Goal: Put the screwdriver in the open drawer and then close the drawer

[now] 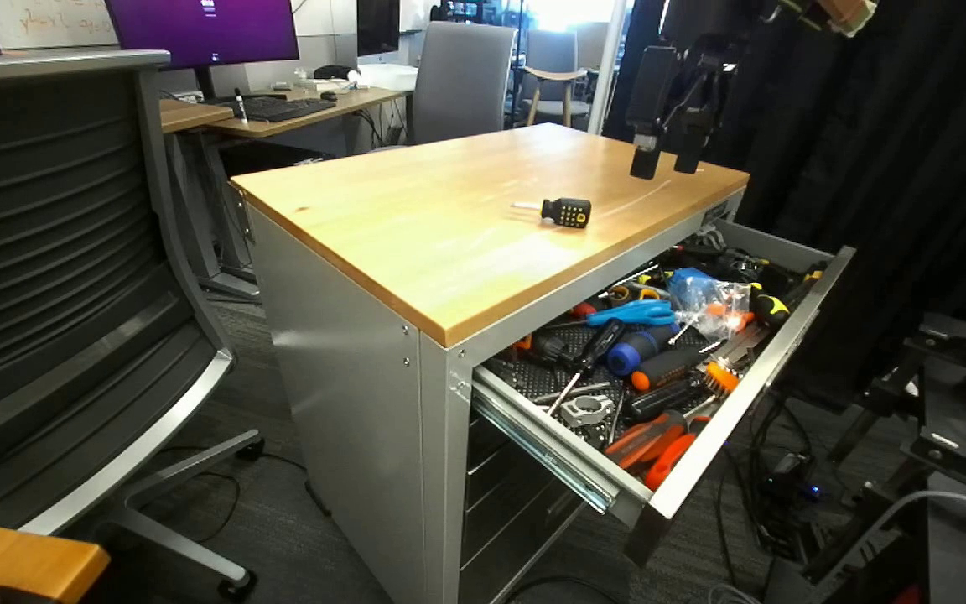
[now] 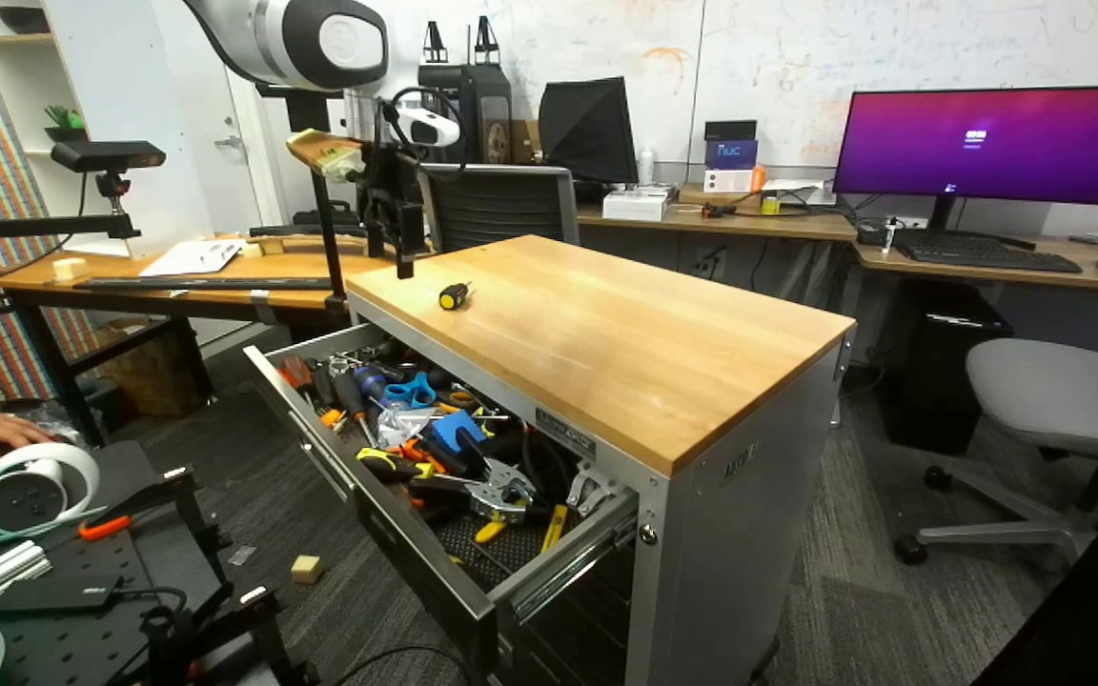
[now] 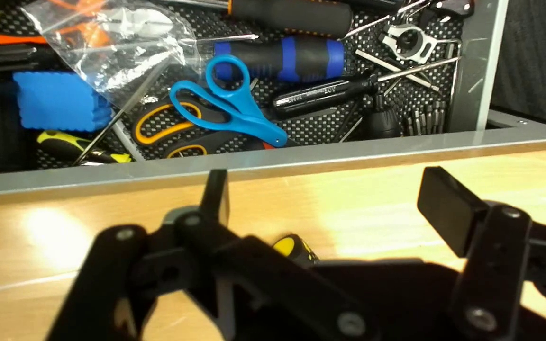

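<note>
Drawer (image 1: 751,379) pulled out from bench (image 1: 416,218) in both exterior views, crammed w/ tools on a dark textured liner (image 2: 511,553). Screwdriver (image 1: 567,212) lies on its side up on bench top, near the drawer-side edge; in an exterior view shaft pts to 9 o'c, stubby blk/yel handle is at the 3 o'c end, drawer approx. 5 o'c from it. Hand (image 1: 666,161) is wide, pads (image 3: 448,213) far apart in wrist view; in an exterior view it hangs over bench at approx. 2 o'c from screwdriver, apart from it. Wrist view shows the yel handle end, rest mostly hidden behind hand. Drawer contents, same view, taken from blue scissors (image 3: 251,113): clear plastic bag (image 3: 126,57) at 10 o'c (orange shows thru; in or under bag, can't tell), blue block (image 3: 57,102) at 9, orange/blk scissors (image 3: 221,139) at 8, partly under the blue pair, blue-banded handle (image 3: 289,59) approx. 2, blk-handled driver (image 3: 320,96) at 3, row of small bits (image 3: 428,121) also 3 but farther out, near drawer side wall. In an exterior view, taken from blue block: yel/blk handle (image 2: 395,465) at 8 o'c, metal clamp (image 2: 501,491) approx. 5, slim yel piece (image 2: 555,527) betw. 4 & 5. In an exterior view, red-orange handles (image 1: 649,438) at drawer's 6 o'c end. Many other items overlap too much to name.
</note>
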Robot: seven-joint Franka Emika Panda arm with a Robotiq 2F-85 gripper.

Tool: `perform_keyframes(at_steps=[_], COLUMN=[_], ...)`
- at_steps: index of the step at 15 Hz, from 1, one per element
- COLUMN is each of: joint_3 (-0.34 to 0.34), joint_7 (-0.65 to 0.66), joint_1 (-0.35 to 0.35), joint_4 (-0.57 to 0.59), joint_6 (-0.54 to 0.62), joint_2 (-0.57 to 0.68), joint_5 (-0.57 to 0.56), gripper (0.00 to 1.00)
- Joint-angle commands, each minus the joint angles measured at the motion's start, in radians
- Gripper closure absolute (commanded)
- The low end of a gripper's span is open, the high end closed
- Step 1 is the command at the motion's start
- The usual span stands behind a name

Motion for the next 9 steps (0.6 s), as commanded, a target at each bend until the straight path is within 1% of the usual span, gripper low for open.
perform_keyframes(at_steps=[1, 3, 6, 9], joint_3=[-0.010, -0.018, -0.030, -0.032], joint_7=[0.089, 0.142, 0.231, 0.276], joint_1=[0.019, 0.025, 0.031, 0.032], joint_4=[0.058, 0.065, 0.089, 0.102], joint_6=[0.011, 0.017, -0.018, -0.064], joint_2=[0.043, 0.045, 0.051, 0.054], joint_5=[-0.105, -0.184, -0.320, -0.389], gripper=[0.00, 0.00, 0.00, 0.00])
